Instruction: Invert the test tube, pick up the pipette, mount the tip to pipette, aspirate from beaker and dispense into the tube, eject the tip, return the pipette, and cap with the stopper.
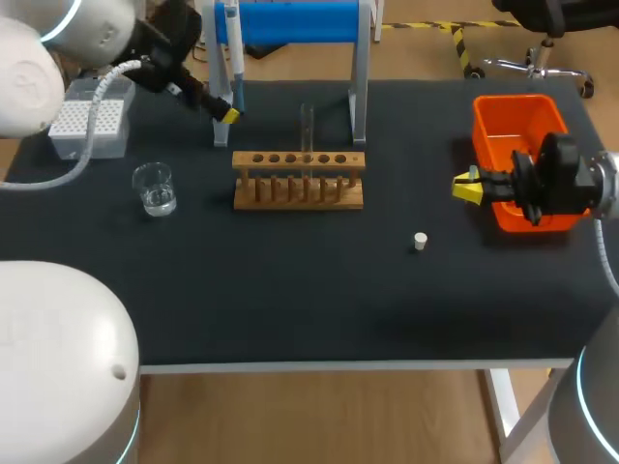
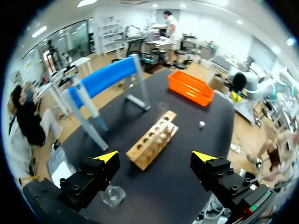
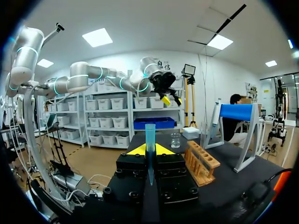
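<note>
Right wrist view: a blue pipette tip (image 3: 150,133) stands upright, wide end up, between the fingers of the right gripper (image 3: 150,150), which is closed narrowly on it from both sides. Ahead of this gripper and off to one side sits the wooden rack (image 3: 202,162). The beaker (image 3: 175,140) is beyond the rack, and the blue pipette stand (image 3: 238,112) rises farther out on the rack's side.

In the head view the right gripper (image 1: 468,187) hangs at the edge of the orange bin (image 1: 503,116). The small white stopper (image 1: 420,241) lies on the table (image 1: 290,290) near this gripper, between it and the rack (image 1: 298,179), touching neither.

The test tube (image 1: 308,126) stands upright in one of the rack's middle holes.

The left gripper (image 1: 228,114) is just beside the pipette (image 1: 235,58), which hangs on the stand (image 1: 300,21); whether they touch cannot be told. The tip box (image 1: 92,121) sits near this arm.

In the left wrist view the left gripper (image 2: 155,157) is spread wide and holds nothing. The rack (image 2: 152,144) lies ahead of its open fingers, and the beaker (image 2: 113,196) is under one finger. The stopper (image 2: 201,124) and the bin (image 2: 189,86) lie well beyond.
</note>
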